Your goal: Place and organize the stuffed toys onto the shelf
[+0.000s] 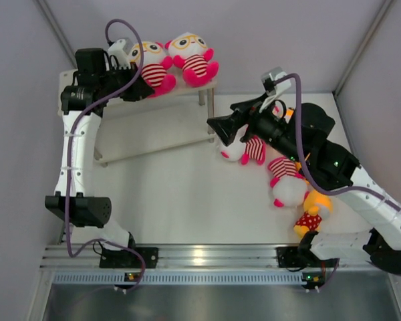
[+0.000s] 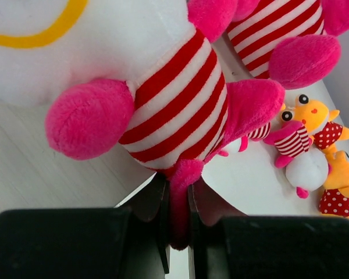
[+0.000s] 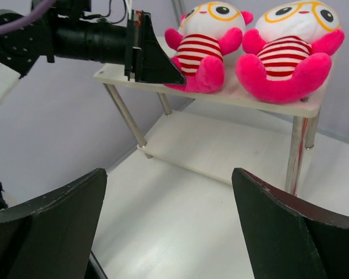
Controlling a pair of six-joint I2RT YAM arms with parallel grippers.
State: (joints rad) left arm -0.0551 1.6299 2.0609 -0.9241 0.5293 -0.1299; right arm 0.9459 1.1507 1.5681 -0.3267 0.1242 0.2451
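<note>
The shelf (image 1: 157, 127) stands at the far left and also shows in the right wrist view (image 3: 262, 100). Two striped stuffed toys sit side by side on its top board: the left one (image 1: 154, 63) (image 3: 200, 40) and the right one (image 1: 192, 55) (image 3: 291, 49). My left gripper (image 1: 140, 89) (image 2: 177, 186) is shut on a pink leg of the left toy (image 2: 174, 99). My right gripper (image 1: 217, 127) (image 3: 168, 215) is open and empty, above the table in front of the shelf's right end. Two more striped toys (image 1: 248, 150) (image 1: 286, 182) and an orange toy (image 1: 313, 212) lie on the table under the right arm.
Another orange plush (image 1: 289, 114) peeks out behind the right arm. The left wrist view shows the table toys (image 2: 305, 160) to its right. Grey walls close in the table on the left, back and right. The shelf's lower board (image 3: 221, 145) is bare.
</note>
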